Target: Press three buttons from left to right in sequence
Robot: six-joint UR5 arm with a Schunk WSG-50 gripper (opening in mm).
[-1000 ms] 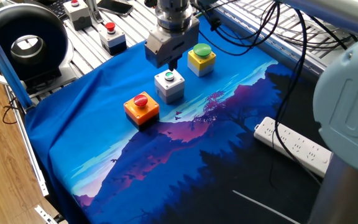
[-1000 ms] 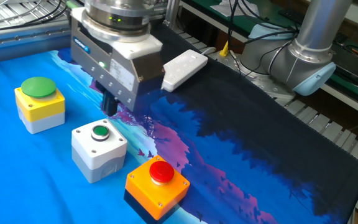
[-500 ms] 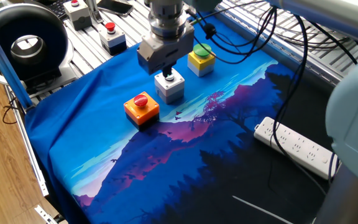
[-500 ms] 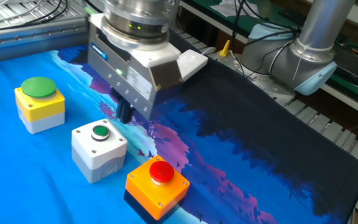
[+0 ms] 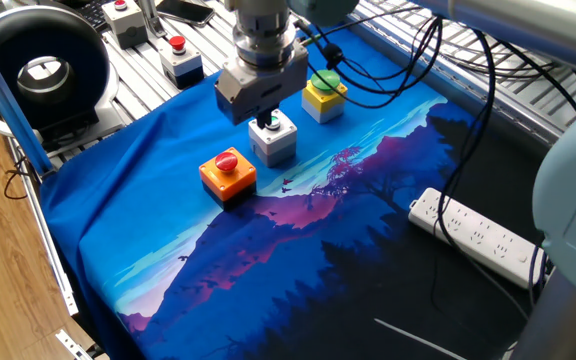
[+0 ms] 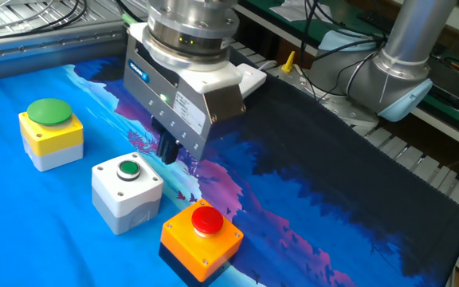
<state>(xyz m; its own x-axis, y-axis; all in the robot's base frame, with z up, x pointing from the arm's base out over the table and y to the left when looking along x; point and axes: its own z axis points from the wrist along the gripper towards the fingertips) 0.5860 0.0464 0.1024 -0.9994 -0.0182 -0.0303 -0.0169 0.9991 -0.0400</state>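
Here our gripper [image 6: 168, 149] hangs above the cloth just behind the light grey box [image 6: 127, 194], its dark fingertips [image 5: 266, 125] low but not touching anything we can make out; whether they are parted or pressed together we cannot tell, since no view shows a gap or a contact between them. Outward from there sit the three task boxes in a diagonal row on the blue printed cloth [image 5: 148, 220]: the orange box with its red dome [image 5: 228, 172], the light grey box with the small green button in the middle, and the yellow box with the large green dome [image 5: 323, 97]. We judge that the step in hand concerns the near end of the row, and the next move calls for centring the fingertips over the chosen button, then a straight push down. Counting: three task boxes, two grey boxes with red buttons [image 5: 180, 58] on the slatted table behind, one white power strip [image 5: 478, 235].
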